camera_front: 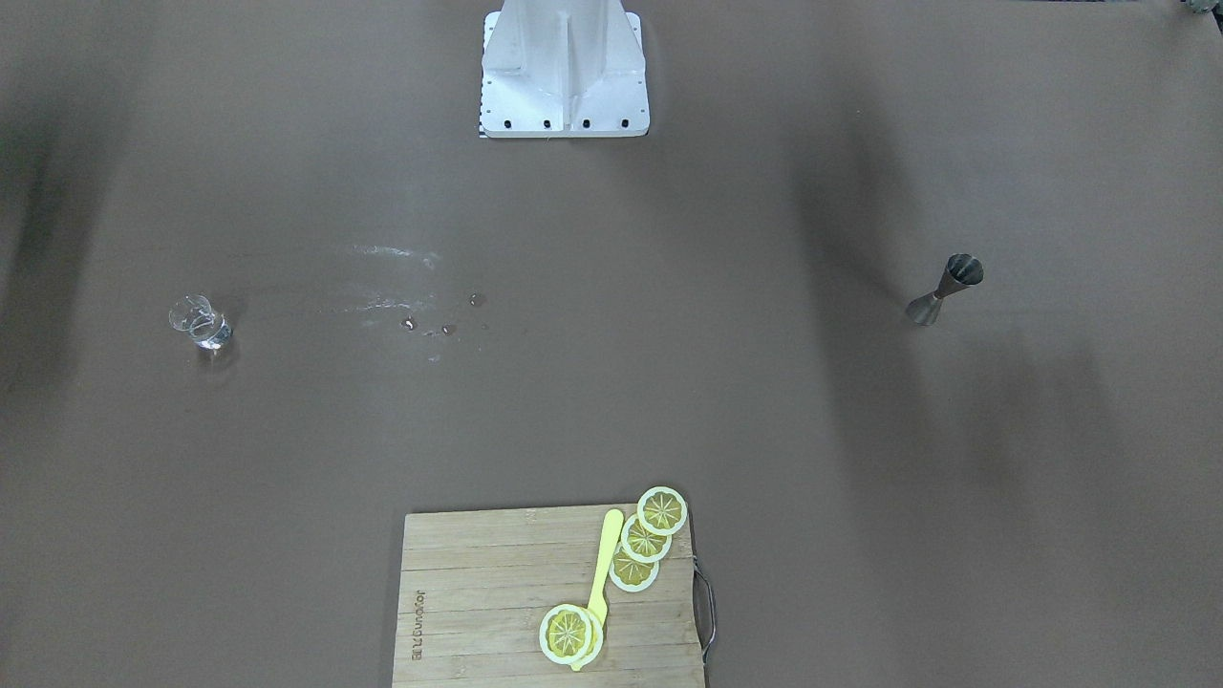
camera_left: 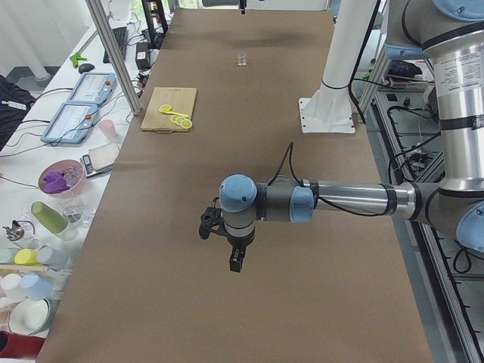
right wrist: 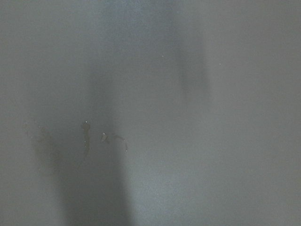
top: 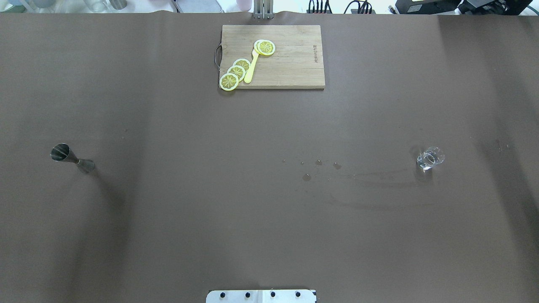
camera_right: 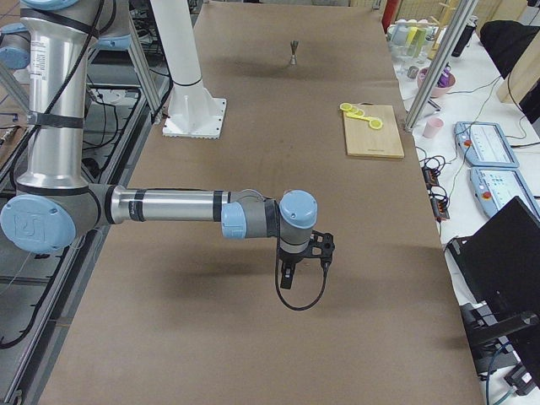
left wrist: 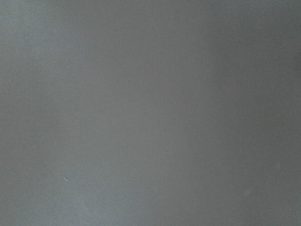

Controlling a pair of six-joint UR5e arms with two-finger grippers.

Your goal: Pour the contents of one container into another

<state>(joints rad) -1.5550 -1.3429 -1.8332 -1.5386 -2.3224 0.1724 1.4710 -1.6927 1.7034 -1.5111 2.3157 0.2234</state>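
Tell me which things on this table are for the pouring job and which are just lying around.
For the job: clear glass cup, steel jigger.
Lying about: wooden cutting board, lemon slices, yellow utensil, spilled drops.

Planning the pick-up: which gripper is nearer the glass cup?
Right. The right gripper hangs at the table end near the glass cup; the left gripper hangs at the opposite end, far from it.

One clear glass cup and one steel jigger stand on the one desk. One wooden cutting board carries one yellow utensil and what look like five lemon slices: three in a row and two overlapping. There are two claws: the left claw and the right claw.
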